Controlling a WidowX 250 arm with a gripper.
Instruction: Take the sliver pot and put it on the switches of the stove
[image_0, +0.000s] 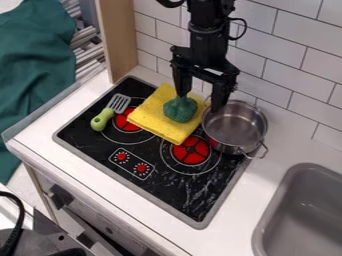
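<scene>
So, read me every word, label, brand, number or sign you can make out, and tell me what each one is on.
No text can be read anywhere.
Stove: small pale marks ring the two red switches, too small to tell whether they are numbers or just dots.
Pot: no lettering that I can make out.
Spatula: none that I can make out either.

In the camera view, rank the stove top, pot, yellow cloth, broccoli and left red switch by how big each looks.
Largest to smallest:
1. Stove top
2. Pot and yellow cloth: too alike to rank, the cloth being partly covered
3. Broccoli
4. Left red switch
</scene>
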